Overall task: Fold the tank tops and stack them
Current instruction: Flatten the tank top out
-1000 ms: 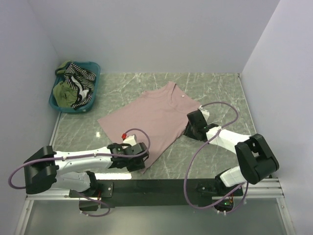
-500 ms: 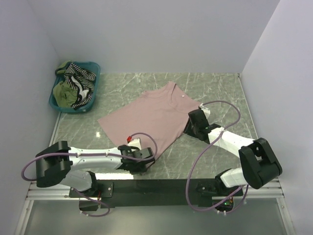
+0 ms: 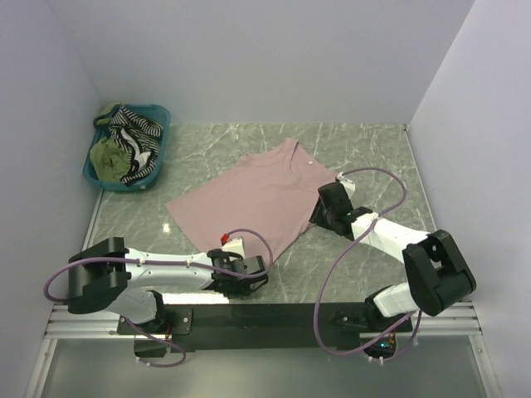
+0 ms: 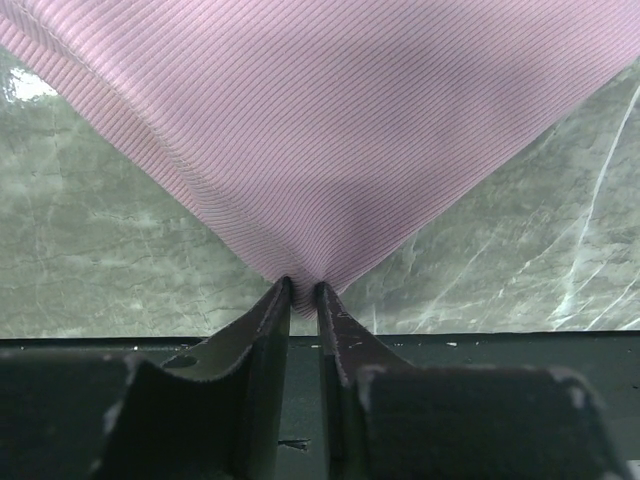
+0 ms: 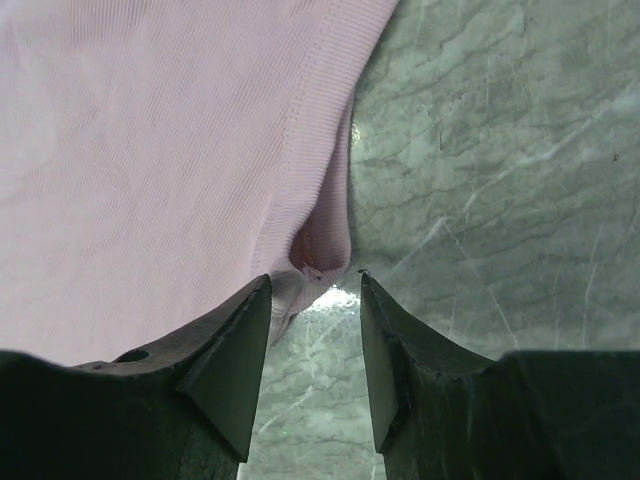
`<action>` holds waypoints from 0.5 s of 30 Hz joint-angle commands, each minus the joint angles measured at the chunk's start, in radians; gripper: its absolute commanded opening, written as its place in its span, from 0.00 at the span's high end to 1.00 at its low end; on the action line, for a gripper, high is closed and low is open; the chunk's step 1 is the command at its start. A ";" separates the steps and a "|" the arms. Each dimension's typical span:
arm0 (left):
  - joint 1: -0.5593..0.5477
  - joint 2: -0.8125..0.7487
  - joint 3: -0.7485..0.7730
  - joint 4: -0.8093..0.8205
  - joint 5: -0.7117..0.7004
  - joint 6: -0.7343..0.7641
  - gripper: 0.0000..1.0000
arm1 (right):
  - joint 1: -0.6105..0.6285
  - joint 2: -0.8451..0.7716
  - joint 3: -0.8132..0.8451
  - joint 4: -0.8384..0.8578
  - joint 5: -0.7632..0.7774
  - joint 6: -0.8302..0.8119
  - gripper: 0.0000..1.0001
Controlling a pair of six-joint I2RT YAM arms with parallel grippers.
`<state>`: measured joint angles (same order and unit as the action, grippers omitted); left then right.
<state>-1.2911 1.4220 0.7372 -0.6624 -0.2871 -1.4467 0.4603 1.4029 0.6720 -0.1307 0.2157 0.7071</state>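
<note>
Pink tank top [image 3: 257, 203] lies diagonal, neckline away from teal basket [image 3: 90, 172]. Left gripper [image 4: 300, 290] pinches its corner; right gripper [image 5: 315, 300] straddles its edge, jaws spread.

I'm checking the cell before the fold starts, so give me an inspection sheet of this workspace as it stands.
Surface: grey marbled table, no spills seen.
Job's things: pink top spread flat mid-table; striped top and green top heaped in the basket, far left corner.
Clutter: nothing seen.
Grippers: left gripper pinching the pink top's near corner; right gripper open, astride an edge of it.
Cables: purple cables loop off both arms.
Surroundings: plain walls on three sides.
</note>
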 commanded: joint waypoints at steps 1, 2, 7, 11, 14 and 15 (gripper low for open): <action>-0.011 -0.014 -0.013 -0.008 0.008 -0.035 0.78 | -0.003 0.008 0.037 0.036 0.013 -0.015 0.52; -0.011 -0.014 -0.016 -0.005 0.011 -0.034 0.79 | -0.003 0.002 0.032 0.040 0.008 -0.012 0.52; -0.011 -0.008 -0.033 0.018 0.029 -0.030 0.88 | 0.003 0.011 0.015 0.059 -0.007 0.005 0.50; -0.011 -0.017 -0.032 0.009 0.028 -0.029 0.99 | 0.014 0.044 0.017 0.066 -0.016 0.015 0.51; -0.011 -0.026 -0.027 0.003 0.029 -0.020 0.99 | 0.020 0.068 0.020 0.059 -0.012 0.020 0.51; -0.011 -0.031 -0.027 0.006 0.032 -0.017 0.99 | 0.023 0.074 0.017 0.063 -0.015 0.025 0.53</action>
<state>-1.2911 1.4101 0.7258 -0.6445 -0.2817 -1.4574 0.4709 1.4574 0.6735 -0.0959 0.1928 0.7166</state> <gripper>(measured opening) 0.015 0.480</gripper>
